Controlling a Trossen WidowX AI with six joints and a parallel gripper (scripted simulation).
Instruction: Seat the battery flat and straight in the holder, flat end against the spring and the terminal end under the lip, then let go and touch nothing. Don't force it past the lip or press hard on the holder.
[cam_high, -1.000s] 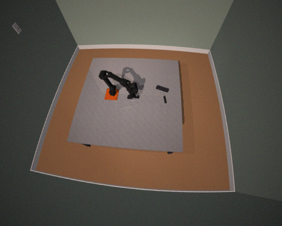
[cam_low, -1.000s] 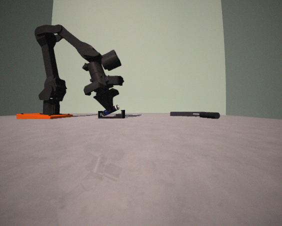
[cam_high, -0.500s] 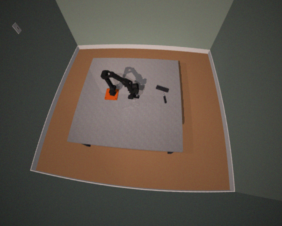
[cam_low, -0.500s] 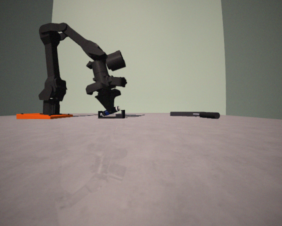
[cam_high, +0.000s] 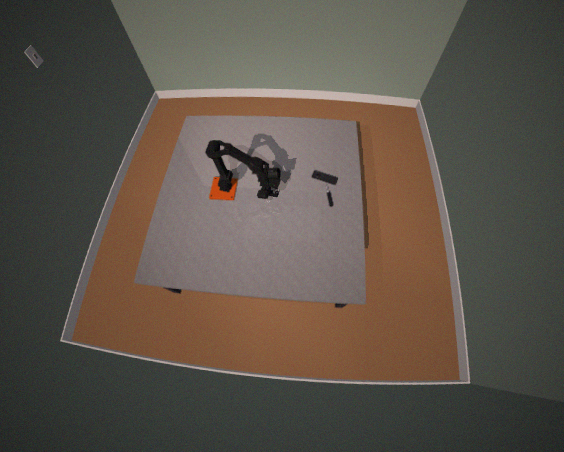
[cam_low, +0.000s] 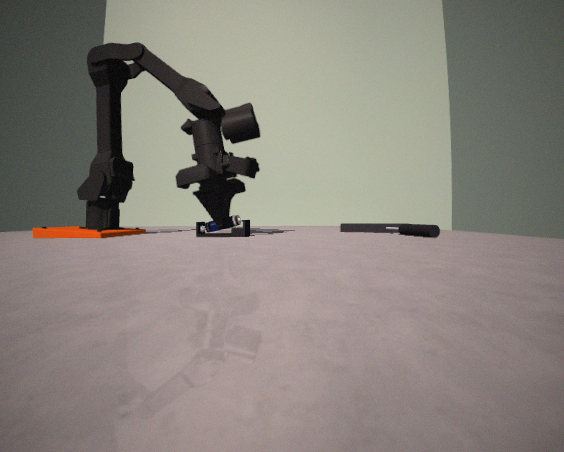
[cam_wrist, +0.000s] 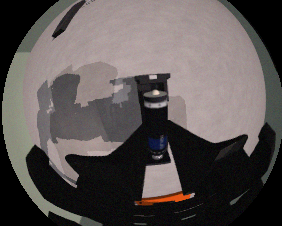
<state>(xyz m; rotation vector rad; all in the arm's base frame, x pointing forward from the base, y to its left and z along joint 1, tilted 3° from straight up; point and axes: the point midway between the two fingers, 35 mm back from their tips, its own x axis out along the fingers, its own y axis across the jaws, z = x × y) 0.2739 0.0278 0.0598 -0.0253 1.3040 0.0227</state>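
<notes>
My hand pinches the battery, tilted in the holder; pushing down now risks jamming its raised end.

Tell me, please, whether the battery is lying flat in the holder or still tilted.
Tilted. In the side view the battery slopes, its left end low in the holder, its right end raised near the right wall, with the tool gripping it.
</notes>
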